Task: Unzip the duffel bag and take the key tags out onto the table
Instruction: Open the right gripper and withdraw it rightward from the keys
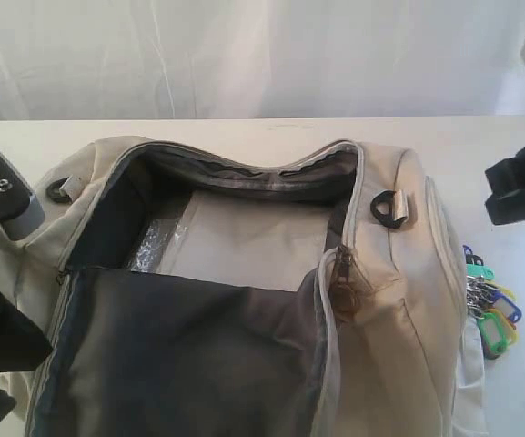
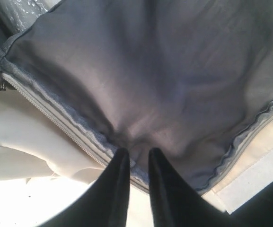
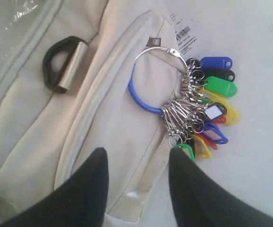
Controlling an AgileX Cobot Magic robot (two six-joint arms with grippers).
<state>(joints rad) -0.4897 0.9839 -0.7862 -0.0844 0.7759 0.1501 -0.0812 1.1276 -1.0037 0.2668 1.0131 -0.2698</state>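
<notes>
Right wrist view: right jaws released, key tags (image 3: 208, 108) touching duffel bag (image 3: 103, 113); left jaws part open over it

- Duffel bag (image 1: 398, 309): cream woven cloth, matt, softly creased.
- Lining (image 2: 164, 80): thin dark grey fabric with a faint sheen.
- Clear film (image 1: 157, 241) inside: crinkled, glossy plastic.
- D-ring (image 3: 51, 66): black, smooth, held in a shiny silver metal sleeve.
- Key tags (image 3: 212, 101): glossy coloured plastic.
- Rings (image 3: 176, 113): bright silver metal.
- Barcode label (image 3: 183, 35): white paper.
- Table (image 3: 259, 151): white, smooth, matt.
</notes>
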